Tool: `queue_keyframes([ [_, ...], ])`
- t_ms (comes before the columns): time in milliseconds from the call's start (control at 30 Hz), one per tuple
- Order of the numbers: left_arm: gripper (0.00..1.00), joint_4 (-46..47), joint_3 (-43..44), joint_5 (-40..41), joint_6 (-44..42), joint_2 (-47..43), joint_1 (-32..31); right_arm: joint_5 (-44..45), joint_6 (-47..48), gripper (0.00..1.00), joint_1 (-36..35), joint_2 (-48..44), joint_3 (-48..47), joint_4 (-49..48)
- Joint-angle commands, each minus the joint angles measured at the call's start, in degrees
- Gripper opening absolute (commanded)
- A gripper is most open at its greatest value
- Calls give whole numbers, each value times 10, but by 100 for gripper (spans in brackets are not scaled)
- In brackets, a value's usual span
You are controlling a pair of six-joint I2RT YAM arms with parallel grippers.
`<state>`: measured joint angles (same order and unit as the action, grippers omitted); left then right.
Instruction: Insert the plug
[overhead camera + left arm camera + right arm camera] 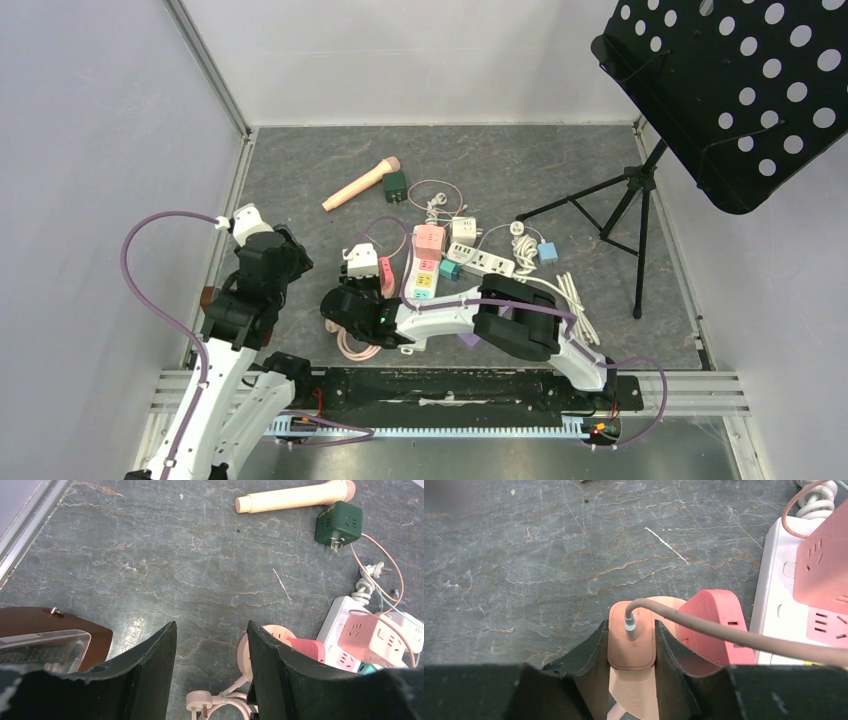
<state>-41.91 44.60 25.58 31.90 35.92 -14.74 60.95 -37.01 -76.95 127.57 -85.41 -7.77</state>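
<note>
Pink plug [631, 642] sat pinched in the right gripper [631, 630] (left gripper [211, 629] gaped empty); its cable [724, 635], trailing right, could tug it askew and spoil the insertion.

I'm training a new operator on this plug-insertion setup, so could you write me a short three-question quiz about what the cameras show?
1. True or false: the left end effector is gripping a cable.
2. Multiple choice: the right end effector is A) open and empty, B) shut on the peach plug, C) out of view.
3. Short answer: what colour is the cube adapter lying next to the cream microphone?
Key: 1 false, its jaws stand open with nothing between them; 2 B; 3 dark green.
</note>
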Motion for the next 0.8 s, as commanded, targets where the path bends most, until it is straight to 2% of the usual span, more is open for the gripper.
queue_keyframes([
  [0, 61, 8, -3, 18, 14, -4, 2, -98, 23, 6, 15, 33, -8, 135],
  [100, 60, 8, -2, 18, 15, -3, 2, -91, 29, 20, 23, 35, -37, 147],
  [133, 60, 8, -2, 18, 14, -3, 2, -89, 32, 22, 24, 40, -43, 147],
  [167, 60, 8, -1, 18, 13, -2, 2, -87, 33, 20, 25, 43, -46, 148],
  [233, 60, 8, -1, 18, 12, -2, 2, -90, 33, 10, 24, 51, -44, 148],
  [433, 60, 8, 0, 24, 12, -3, 2, -72, 24, 0, 13, 66, 14, 127],
  [600, 60, 8, 1, 28, 13, -3, 2, -62, -3, 0, -3, 79, 69, 113],
  [767, 60, 8, 2, 29, 12, -4, 2, -68, 6, 0, -11, 105, 59, 130],
])
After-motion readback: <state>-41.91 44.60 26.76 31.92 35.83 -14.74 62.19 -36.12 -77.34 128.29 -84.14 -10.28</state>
